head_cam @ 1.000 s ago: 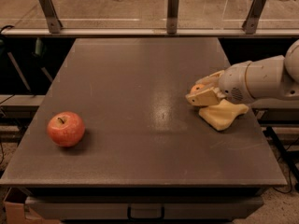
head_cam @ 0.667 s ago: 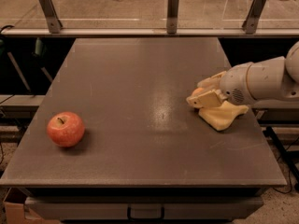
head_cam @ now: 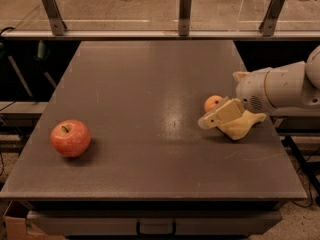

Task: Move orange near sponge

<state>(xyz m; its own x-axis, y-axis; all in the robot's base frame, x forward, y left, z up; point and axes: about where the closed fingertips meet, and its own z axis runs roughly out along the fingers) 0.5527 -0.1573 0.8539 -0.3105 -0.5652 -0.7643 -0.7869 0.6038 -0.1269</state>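
Orange [head_cam: 212,103]: parked just beside sponge [head_cam: 242,128], task basically met.
Gripper [head_cam: 217,118]: hung low over both; fully open.

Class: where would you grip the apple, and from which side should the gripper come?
Probably grip the apple across its widest middle, coming from above: it is round, sits upright with its stem up, and stands alone on the left of the table. The gripper is at the right, beside the sponge and orange.
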